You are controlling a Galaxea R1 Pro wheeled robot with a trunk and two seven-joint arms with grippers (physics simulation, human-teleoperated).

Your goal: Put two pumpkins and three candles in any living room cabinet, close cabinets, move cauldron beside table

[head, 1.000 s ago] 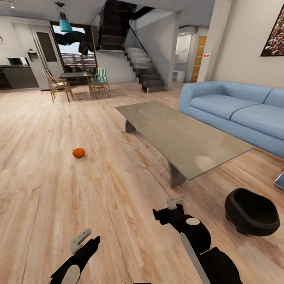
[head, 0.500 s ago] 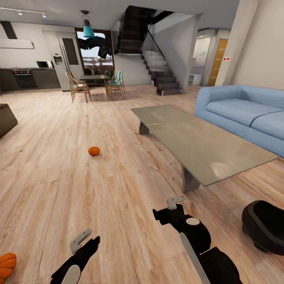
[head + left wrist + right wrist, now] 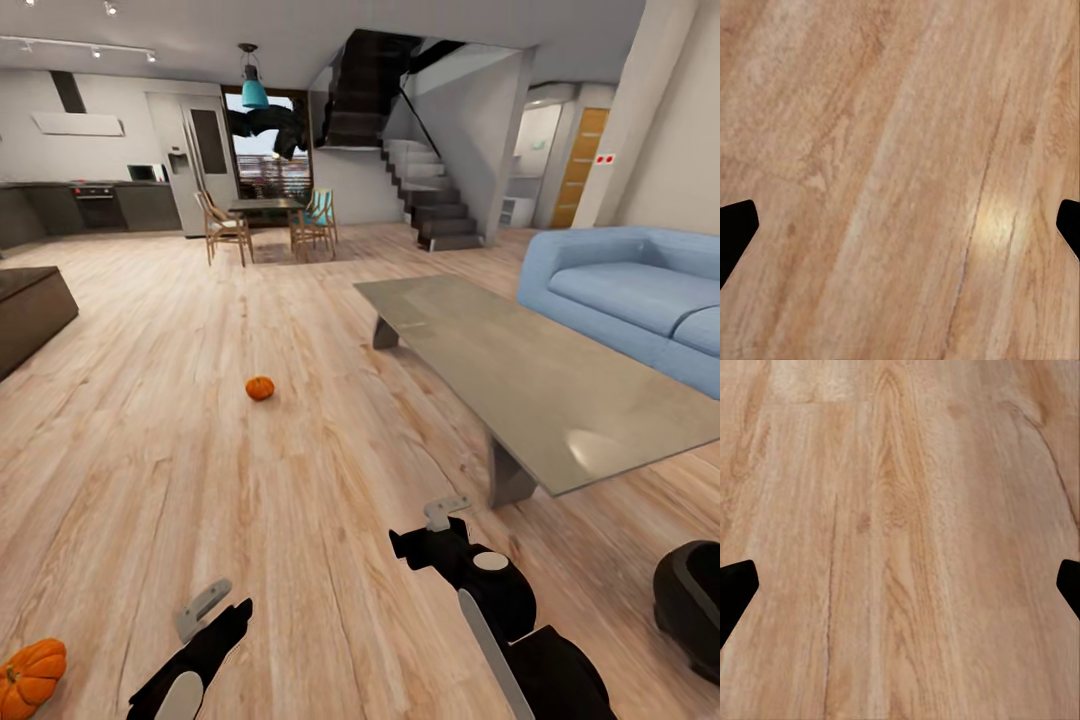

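1. Left gripper [image 3: 900,225]: in the left wrist view the fingertips [image 3: 735,225] sit at opposite edges of the frame, so the jaws are wide apart, with nothing between them but the wood floor [image 3: 900,150]. In the head view the left gripper [image 3: 205,610] hangs low over the floor.
2. Right gripper [image 3: 900,585]: same picture in the right wrist view, jaws spread wide and bare planks between them. In the head view the right gripper [image 3: 440,520] is also over the floor.
3. The head view adds the room, which neither wrist view shows. One pumpkin [image 3: 260,388] lies on the open floor well ahead of both jaws, closer to the left gripper's line. A second pumpkin [image 3: 30,672] lies left of the left jaws, cut by the frame edge.
4. Table [image 3: 540,370]: ahead and right of the right jaws, top bare.
5. Cauldron [image 3: 692,605]: on the floor right of the right jaws, near the table's near end, not touching it, partly cut off.
6. Cabinet [image 3: 30,310]: dark low unit far ahead-left of the left jaws. Cannot tell whether its fronts are closed.
7. Blue sofa [image 3: 640,295]: beyond the table.
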